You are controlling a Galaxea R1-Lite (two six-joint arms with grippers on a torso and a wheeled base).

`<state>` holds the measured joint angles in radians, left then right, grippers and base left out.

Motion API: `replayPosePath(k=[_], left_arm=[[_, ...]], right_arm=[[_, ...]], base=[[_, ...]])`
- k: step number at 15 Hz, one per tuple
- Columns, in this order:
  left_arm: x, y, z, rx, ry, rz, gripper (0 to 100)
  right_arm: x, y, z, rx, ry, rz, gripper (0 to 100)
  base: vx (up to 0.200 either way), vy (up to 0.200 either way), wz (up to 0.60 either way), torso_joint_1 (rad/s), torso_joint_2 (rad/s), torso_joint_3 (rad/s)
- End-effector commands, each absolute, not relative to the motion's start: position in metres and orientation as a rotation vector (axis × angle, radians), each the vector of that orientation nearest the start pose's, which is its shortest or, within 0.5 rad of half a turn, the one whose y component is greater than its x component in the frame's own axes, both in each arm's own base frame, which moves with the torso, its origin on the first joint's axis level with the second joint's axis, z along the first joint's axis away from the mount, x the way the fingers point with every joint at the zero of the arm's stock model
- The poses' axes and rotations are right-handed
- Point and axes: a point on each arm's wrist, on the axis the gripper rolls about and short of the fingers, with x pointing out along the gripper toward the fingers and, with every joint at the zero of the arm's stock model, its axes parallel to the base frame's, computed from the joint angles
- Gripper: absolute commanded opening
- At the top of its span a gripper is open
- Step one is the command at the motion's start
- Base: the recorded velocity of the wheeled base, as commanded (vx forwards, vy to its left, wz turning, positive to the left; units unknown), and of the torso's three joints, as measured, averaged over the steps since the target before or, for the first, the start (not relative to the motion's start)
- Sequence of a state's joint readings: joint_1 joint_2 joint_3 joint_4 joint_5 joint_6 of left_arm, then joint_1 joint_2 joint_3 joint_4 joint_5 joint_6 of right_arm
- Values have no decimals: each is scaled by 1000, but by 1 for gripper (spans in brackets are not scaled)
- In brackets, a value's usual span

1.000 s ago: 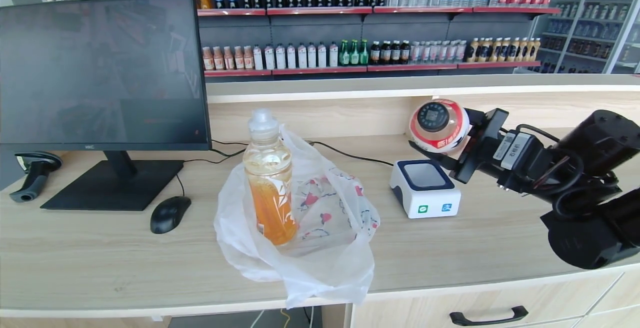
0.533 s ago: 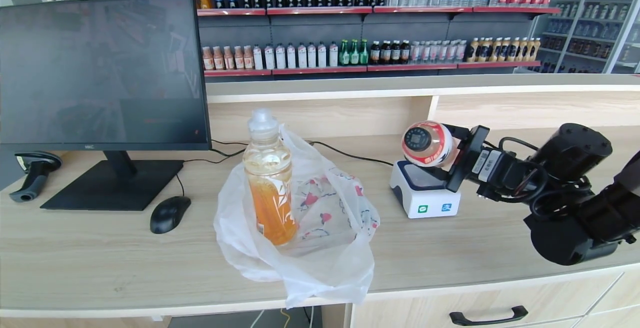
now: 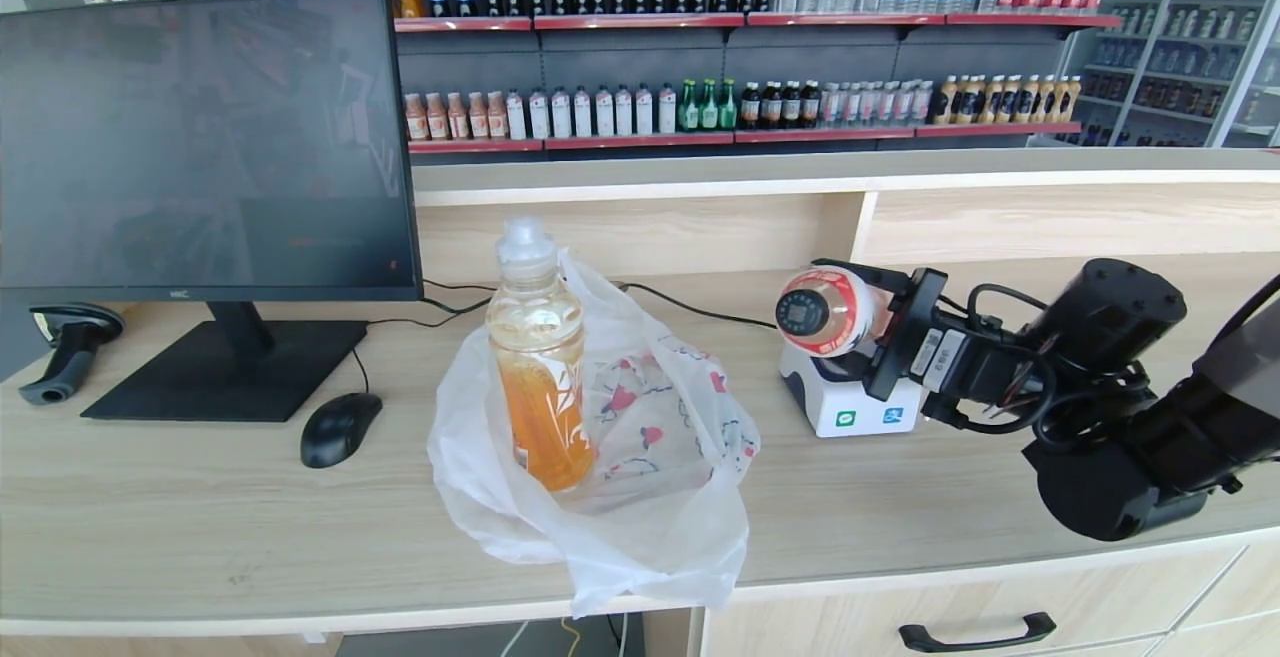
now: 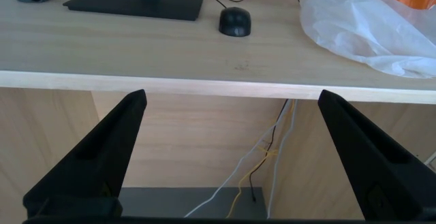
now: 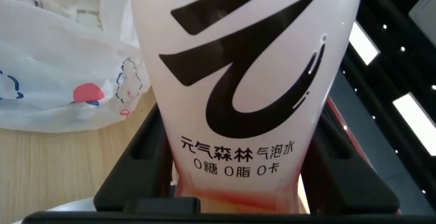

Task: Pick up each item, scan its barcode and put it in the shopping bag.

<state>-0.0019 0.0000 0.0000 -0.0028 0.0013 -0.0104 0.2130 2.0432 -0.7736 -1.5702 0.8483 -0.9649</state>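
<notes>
Hovering over the scanner (image 3: 852,409), held a bottle (image 3: 822,312) sideways in the clenched right gripper (image 3: 868,317), grasped mid-body; seemed rigid, slick, liquid-heavy. Showed the left gripper (image 4: 231,98) spread empty.

Pale wood counter (image 3: 200,517) up front, and there's the dark monitor (image 3: 200,137) standing on it, a black mouse (image 3: 340,429) just in front of its stand. Behind the monitor and running off to its right, a raised wooden ledge (image 3: 700,177), then red-edged shelves (image 3: 740,22) packed with drink bottles. Well to the monitor's right, under the counter, a drawer with a black handle (image 3: 975,632)
</notes>
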Motion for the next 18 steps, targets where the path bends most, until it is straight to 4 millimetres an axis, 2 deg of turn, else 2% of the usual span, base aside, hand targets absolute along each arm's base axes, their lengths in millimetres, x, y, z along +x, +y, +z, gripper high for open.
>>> replayPosePath(k=[1,14,16,18], left_arm=[[-23,0,76,-11,-3,0,100],[-23,0,76,-11,-3,0,100],[-23,0,76,-11,-3,0,100],[-23,0,76,-11,-3,0,100]], right_arm=[[341,94,147,-957,-784,841,0],[340,93,153,-950,-796,833,0],[336,94,164,-903,-796,841,0],[327,90,185,-872,-823,818,0]], base=[[0,0,0,0,0,0],[0,0,0,0,0,0],[0,0,0,0,0,0],[0,0,0,0,0,0]])
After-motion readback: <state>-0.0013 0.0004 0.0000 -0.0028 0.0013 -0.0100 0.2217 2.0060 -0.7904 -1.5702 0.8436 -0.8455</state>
